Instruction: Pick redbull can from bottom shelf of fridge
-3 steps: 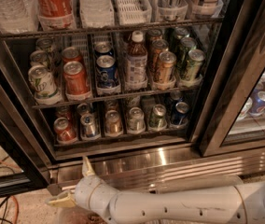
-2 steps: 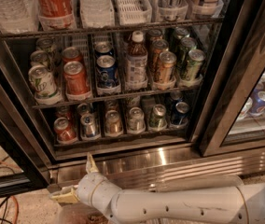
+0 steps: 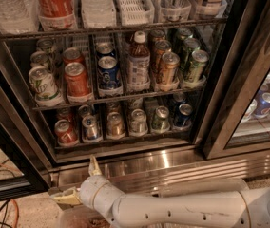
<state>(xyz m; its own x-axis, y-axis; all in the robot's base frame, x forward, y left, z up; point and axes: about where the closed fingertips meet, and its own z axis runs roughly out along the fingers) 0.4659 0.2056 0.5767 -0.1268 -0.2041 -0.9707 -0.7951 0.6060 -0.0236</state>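
Observation:
The fridge (image 3: 220,103) stands open, with black door frames and a ribbed steel base. Its bottom shelf (image 3: 125,139) holds a row of small cans. The redbull can (image 3: 91,127) is slim, silver and blue, and second from the left, between a red can (image 3: 66,132) and a gold-brown can (image 3: 115,125). My gripper (image 3: 78,180) is low in front of the steel base, below and slightly left of the redbull can. Its cream fingers (image 3: 93,166) are spread apart and hold nothing.
The rack above holds taller cans and a bottle (image 3: 138,63). A silver can (image 3: 138,121), a green can (image 3: 160,118) and a blue can (image 3: 183,116) fill the row's right. A black door frame (image 3: 11,141) stands at left; cables (image 3: 2,208) lie on the floor.
My gripper has shifted a little to the right along the steel base. The cans have not moved.

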